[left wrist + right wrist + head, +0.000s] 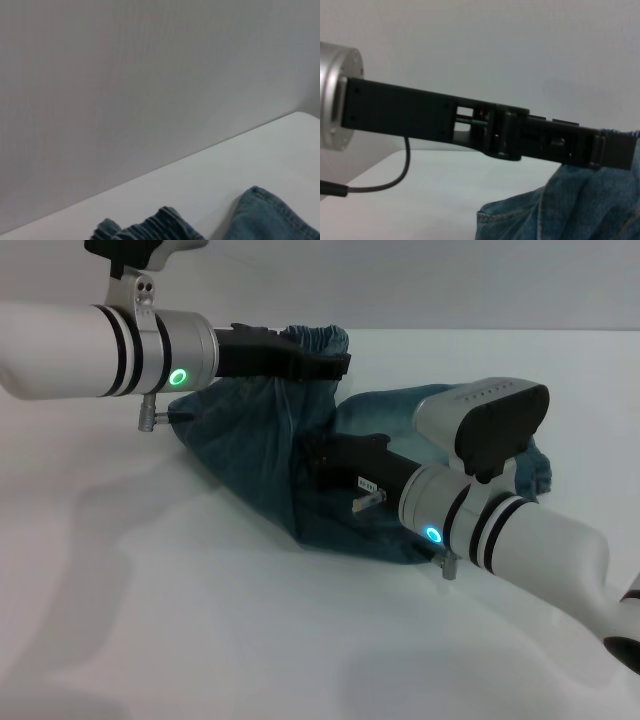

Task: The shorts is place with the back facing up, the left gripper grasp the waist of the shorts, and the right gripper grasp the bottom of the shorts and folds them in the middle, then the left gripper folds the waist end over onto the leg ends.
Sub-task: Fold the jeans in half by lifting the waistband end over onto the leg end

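Head view shows one pair of shorts (270,455) lifted off the white desk (150,620) at frame centre, hanging as a blue denim drape between two grippers. The left gripper (335,362), upper centre, has its jaws opening beside the waist of the shorts (315,340). The right gripper (312,455) sits mid-frame, jaws buried in denim, apparently clamped on the bottom of the shorts. The lengthwise fold looks to be in hand. Next, the cloth likely needs lowering flat so the waist can be carried over the leg ends.
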Controlling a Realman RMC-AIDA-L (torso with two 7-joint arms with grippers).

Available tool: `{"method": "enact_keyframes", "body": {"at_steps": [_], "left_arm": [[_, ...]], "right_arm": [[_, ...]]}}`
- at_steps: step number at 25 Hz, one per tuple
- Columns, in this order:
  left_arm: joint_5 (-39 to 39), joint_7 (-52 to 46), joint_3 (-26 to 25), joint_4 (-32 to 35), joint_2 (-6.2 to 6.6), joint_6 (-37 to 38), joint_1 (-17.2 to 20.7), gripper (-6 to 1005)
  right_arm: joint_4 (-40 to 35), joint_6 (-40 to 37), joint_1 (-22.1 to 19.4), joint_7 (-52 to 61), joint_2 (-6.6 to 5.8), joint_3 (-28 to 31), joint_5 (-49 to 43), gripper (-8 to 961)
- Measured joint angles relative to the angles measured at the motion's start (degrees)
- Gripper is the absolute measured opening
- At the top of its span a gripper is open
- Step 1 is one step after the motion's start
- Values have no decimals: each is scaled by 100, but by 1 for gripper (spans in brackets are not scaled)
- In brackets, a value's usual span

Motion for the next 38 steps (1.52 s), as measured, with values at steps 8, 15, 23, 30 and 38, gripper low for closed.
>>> {"method": "enact_keyframes", "body": {"at_steps": [8, 15, 23, 30, 38], "left_arm": [[409, -252, 2, 313, 1, 66, -293, 838], [668, -378, 14, 583, -7, 180, -490, 837], [735, -462, -3, 492, 1, 214, -455, 837], [1107, -764, 20, 473, 4, 180, -481, 838], [1153, -806, 65, 405, -13, 121, -502, 837]], "right_arm": [[-36, 0, 0, -4, 0, -6, 0, 25], [-66, 0, 7, -6, -8, -6, 0, 26], [-68, -1, 9, -14, -8, -5, -30, 28], [-75, -1, 4, -16, -9, -10, -64, 29], [-86, -2, 0, -15, -8, -29, -69, 31]]}}
